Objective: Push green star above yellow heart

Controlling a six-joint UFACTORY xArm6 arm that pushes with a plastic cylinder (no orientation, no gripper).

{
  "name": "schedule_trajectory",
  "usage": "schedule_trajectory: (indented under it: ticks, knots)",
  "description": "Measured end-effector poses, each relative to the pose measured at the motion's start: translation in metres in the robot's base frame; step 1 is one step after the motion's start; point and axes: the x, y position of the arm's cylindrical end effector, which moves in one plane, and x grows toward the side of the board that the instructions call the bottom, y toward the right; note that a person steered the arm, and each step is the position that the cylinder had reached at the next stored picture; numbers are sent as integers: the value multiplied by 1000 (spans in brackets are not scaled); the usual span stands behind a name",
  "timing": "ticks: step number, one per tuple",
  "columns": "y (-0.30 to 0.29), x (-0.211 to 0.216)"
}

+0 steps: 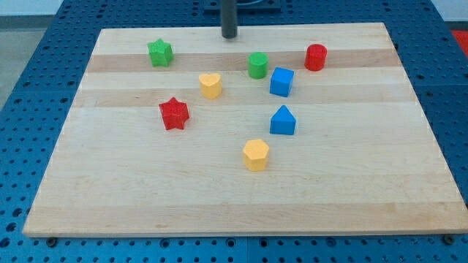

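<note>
The green star (159, 52) lies near the board's top left. The yellow heart (210, 85) lies below and to the right of it, about one block's width lower. My tip (229, 35) stands at the board's top edge, right of the green star and above the yellow heart, touching no block.
A green cylinder (257, 65), a blue cube (281, 82) and a red cylinder (316, 57) sit at the upper right. A red star (174, 113) lies at the left middle. A blue wedge-topped block (283, 120) and a yellow hexagon (256, 155) sit near the centre of the wooden board (110, 197).
</note>
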Motion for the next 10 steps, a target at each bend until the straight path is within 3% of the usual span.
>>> schedule_trajectory:
  ticks: [3, 4, 5, 6, 8, 10]
  knots:
    - [-138, -3]
    - [-172, 45]
    - [-162, 67]
    - [-132, 65]
    - [-134, 44]
    - [-113, 55]
